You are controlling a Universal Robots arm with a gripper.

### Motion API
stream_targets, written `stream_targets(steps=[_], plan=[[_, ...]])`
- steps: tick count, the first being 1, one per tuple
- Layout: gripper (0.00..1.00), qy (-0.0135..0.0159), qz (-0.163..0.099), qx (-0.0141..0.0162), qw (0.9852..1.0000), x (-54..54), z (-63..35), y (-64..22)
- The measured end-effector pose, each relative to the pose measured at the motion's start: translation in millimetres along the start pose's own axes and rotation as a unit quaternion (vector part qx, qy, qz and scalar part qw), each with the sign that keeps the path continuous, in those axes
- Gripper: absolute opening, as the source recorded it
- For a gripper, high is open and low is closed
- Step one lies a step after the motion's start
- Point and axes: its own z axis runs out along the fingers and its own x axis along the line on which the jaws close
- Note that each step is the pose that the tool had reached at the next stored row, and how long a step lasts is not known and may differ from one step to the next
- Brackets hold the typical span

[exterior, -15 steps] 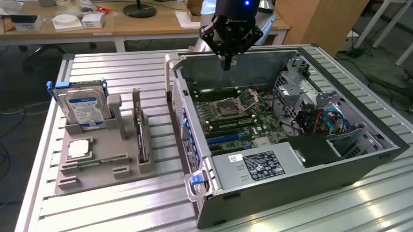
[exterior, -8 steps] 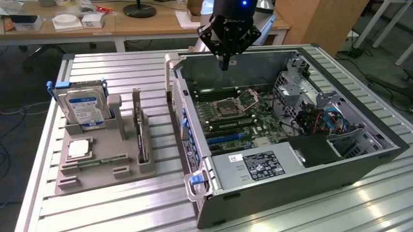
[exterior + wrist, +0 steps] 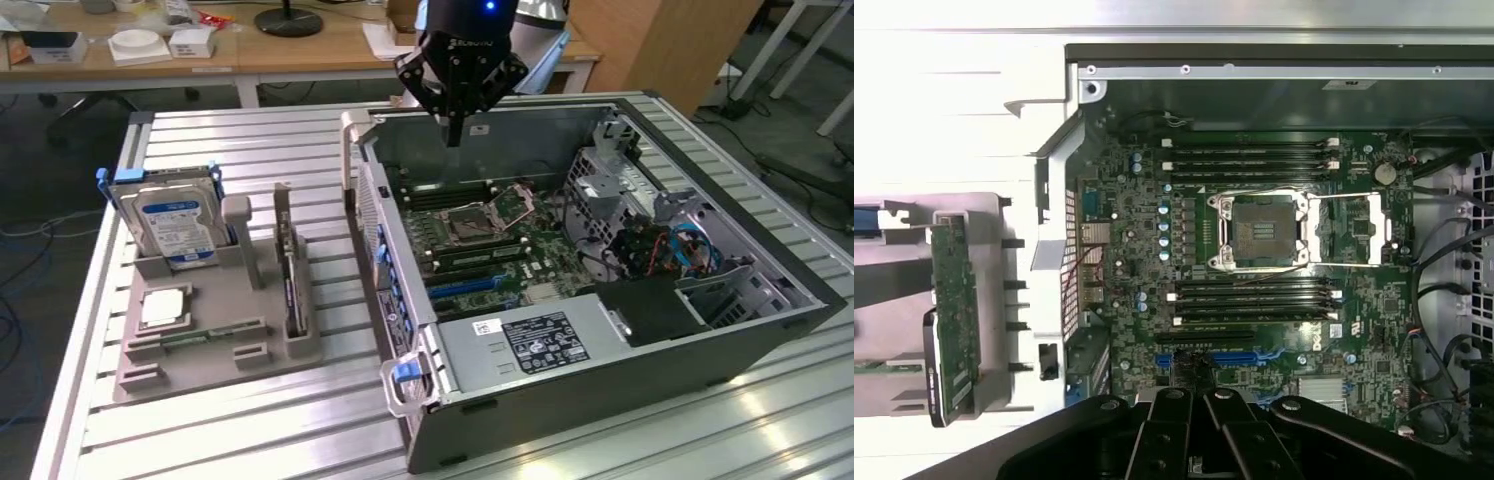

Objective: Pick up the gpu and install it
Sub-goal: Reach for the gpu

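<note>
The gpu (image 3: 291, 290) is a thin dark card standing on edge in a slot of the grey holder (image 3: 200, 372) on the exterior view's left. In the wrist view the gpu (image 3: 954, 320) shows edge-on as a green board beside the case. My gripper (image 3: 454, 132) hangs above the back part of the open computer case (image 3: 747, 340), well away from the gpu. Its fingers are shut with nothing between them. In the wrist view the gripper (image 3: 1199, 440) is over the motherboard (image 3: 1144, 250), near the blue slots (image 3: 1229, 357).
The holder also carries an upright silver hard drive (image 3: 174, 225), a flat square chip (image 3: 163, 308) and a narrow green memory stick (image 3: 200, 338). Inside the case are an open processor socket (image 3: 1262, 232), a power supply (image 3: 527, 345) and cables (image 3: 667, 250). The case's end wall stands between holder and motherboard.
</note>
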Motion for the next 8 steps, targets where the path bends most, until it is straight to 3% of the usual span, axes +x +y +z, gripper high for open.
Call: stream_targets(steps=[8], plan=[[0.1,0.0,0.0,0.0,1.0,8.7,-0.2,-0.4]])
